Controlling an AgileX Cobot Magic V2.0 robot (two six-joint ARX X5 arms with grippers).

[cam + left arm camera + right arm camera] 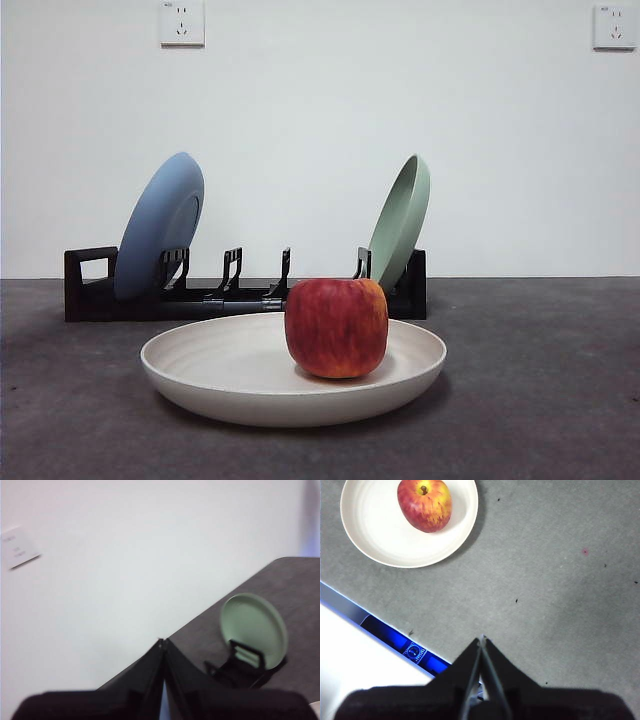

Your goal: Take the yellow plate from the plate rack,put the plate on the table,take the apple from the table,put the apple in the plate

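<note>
The red apple (336,327) sits inside the yellow plate (220,365), a pale cream dish lying flat on the table (540,400) in front of the plate rack (245,295). In the right wrist view the apple (424,504) rests right of centre in the plate (380,535). My right gripper (482,640) is shut, empty, raised well away from the plate. My left gripper (161,641) is shut and empty, held high, with the rack end (240,665) far off. Neither arm shows in the front view.
A blue plate (160,225) leans in the rack's left end and a pale green plate (402,220) in its right end; the green plate (254,630) also shows in the left wrist view. The table's edge with a blue strip (395,640) lies near the right gripper.
</note>
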